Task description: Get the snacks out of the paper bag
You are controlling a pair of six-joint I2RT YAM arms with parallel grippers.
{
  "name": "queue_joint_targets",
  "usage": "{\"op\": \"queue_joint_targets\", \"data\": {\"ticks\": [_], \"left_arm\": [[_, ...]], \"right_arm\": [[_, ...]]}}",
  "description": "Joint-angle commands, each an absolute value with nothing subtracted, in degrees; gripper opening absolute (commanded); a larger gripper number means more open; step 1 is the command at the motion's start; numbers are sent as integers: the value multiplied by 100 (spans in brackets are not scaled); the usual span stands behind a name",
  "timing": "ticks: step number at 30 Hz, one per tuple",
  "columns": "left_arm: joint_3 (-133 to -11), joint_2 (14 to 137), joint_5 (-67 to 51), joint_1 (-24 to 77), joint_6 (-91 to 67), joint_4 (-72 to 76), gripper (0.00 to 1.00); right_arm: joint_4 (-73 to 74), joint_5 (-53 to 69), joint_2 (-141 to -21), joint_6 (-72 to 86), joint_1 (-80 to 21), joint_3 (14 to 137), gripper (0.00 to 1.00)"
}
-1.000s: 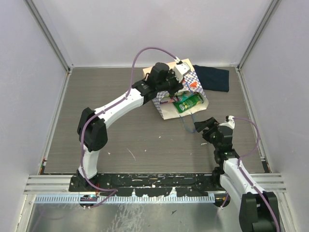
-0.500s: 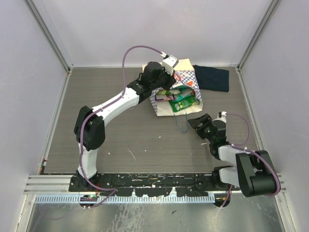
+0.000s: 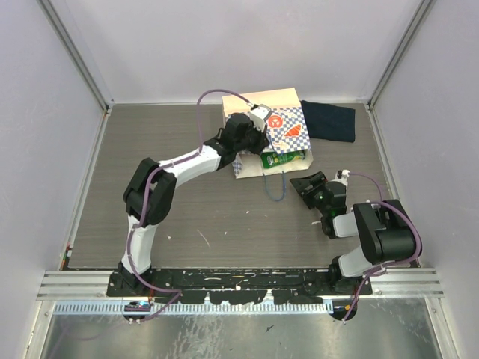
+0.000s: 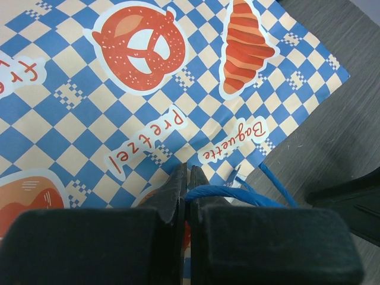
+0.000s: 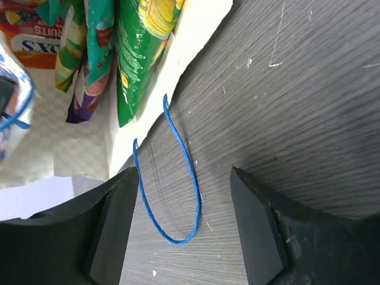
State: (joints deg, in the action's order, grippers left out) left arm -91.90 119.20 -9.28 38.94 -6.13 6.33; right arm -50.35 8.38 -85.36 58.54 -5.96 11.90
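Tabletop (image 3: 202, 217) of dark grey wood grain, with small pale scratches, fills the floor of the cell. A ribbed metal rail (image 3: 75, 284) runs along its near edge, where both arm bases are fixed. Plain pale walls (image 3: 239, 45) close the left, right and far sides.

On the near right, the right gripper (image 5: 181, 178) is low over the table with its black fingers spread wide and holding nothing. Between them in the wrist view lies the second handle (image 5: 189, 166), a thin blue string loop flat on the wood.

Just beyond it lies the paper bag (image 3: 288, 127) on its side, mouth towards the right gripper. Its upper panel is matte paper with blue-white checks and orange-red prints of a pretzel and a baguette. The inside is plain cream.

The snacks (image 5: 139, 53) are in this mouth, resting on the lower panel. They are flat glossy pouches: green in front, then teal, purple and orange behind it, overlapping.

The left gripper (image 4: 188, 178) is clenched on the blue string handle (image 4: 237, 193), just above the checkered panel.

Farther right, near the far wall, a dark navy cloth (image 3: 333, 120) lies folded, touching the bag's edge.
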Motion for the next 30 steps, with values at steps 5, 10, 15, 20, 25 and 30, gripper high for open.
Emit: {"op": "queue_joint_targets", "data": {"ticks": [5, 10, 15, 20, 25, 30], "left_arm": [[-9032, 12207, -1056, 3711, -884, 1507, 0], [-9402, 12608, -1292, 3683, -928, 1036, 0], [-9328, 12617, -1305, 3665, -842, 1108, 0], [-9560, 12864, -1378, 3583, -704, 1095, 0], [-9947, 12836, -1490, 3542, -680, 1080, 0], [-10089, 12563, -1378, 3535, -650, 1063, 0]], "right_arm": [[-6091, 537, -8759, 6354, -633, 1596, 65], [-6143, 306, -9066, 6549, -649, 1971, 63], [-6374, 333, -9399, 6663, -654, 2067, 62], [-6609, 422, -9744, 6713, -676, 2152, 61], [-6852, 485, -10009, 6780, -740, 2160, 60], [-7088, 418, -10208, 6843, -913, 2244, 57]]}}
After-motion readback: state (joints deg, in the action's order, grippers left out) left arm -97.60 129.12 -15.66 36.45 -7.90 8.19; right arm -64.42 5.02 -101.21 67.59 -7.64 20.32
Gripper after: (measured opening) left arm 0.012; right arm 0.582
